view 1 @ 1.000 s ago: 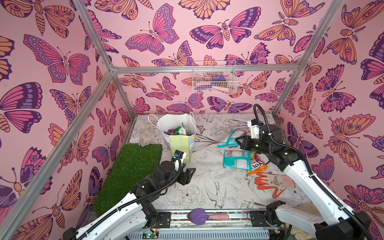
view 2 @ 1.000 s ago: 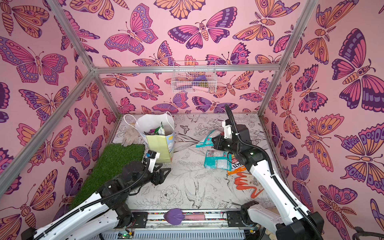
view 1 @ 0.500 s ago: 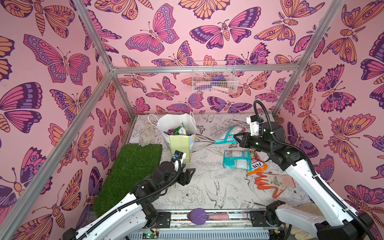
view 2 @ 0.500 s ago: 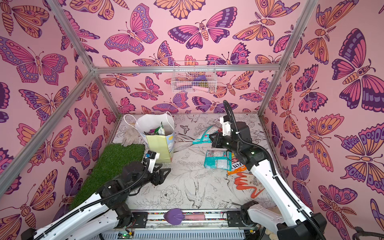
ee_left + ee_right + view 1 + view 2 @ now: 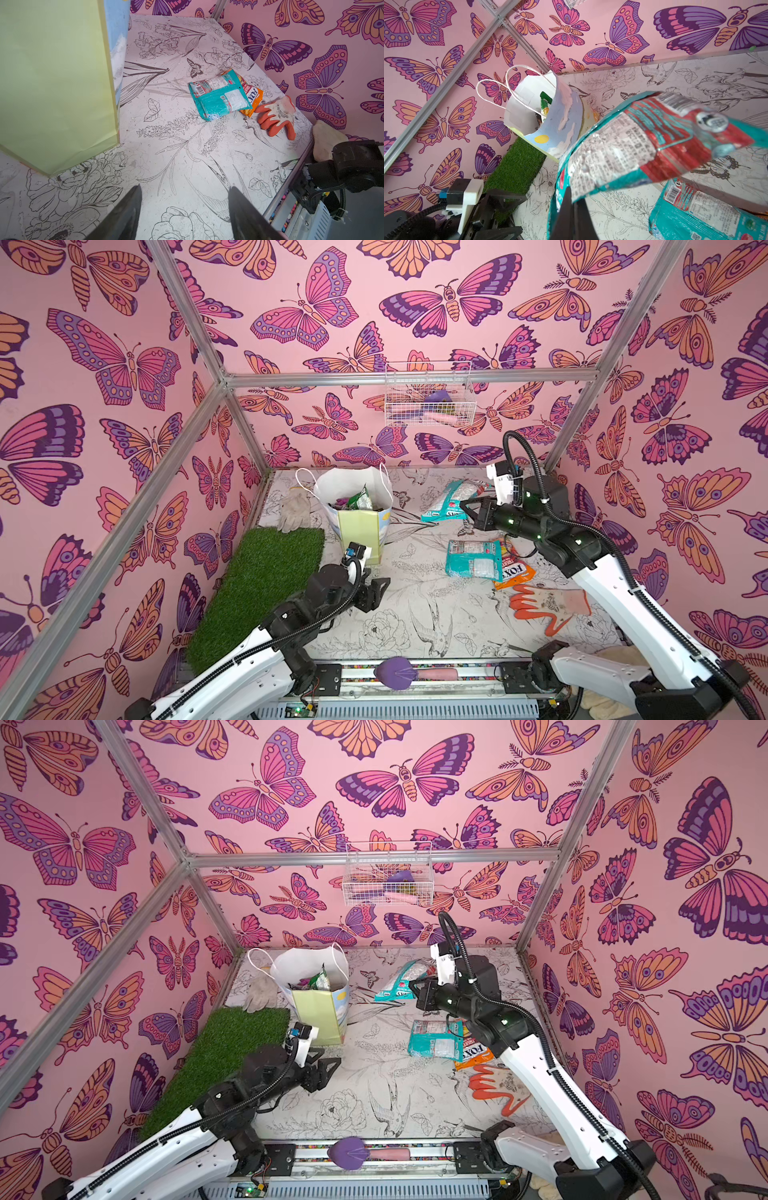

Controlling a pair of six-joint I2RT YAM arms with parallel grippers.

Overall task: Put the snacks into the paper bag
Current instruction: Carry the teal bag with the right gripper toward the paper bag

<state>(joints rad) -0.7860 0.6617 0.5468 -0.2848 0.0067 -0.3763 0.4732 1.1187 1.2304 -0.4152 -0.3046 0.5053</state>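
Table [image 5: 415, 605] bears paper bag [image 5: 359, 531], packets [image 5: 473, 559], gloves [image 5: 548, 605], turf [image 5: 257, 585].

- The right gripper [image 5: 465, 506], clamped on 1 teal packet [image 5: 446, 499], has moved a short way toward the paper bag [image 5: 361, 526] in both top views.
- The wrist has also risen, so the teal packet now hangs higher above the table's far part than 1 second ago.
- The gripper body has drawn back off the orange Fox's bag [image 5: 513, 572], and more of that bag's upper end now shows.
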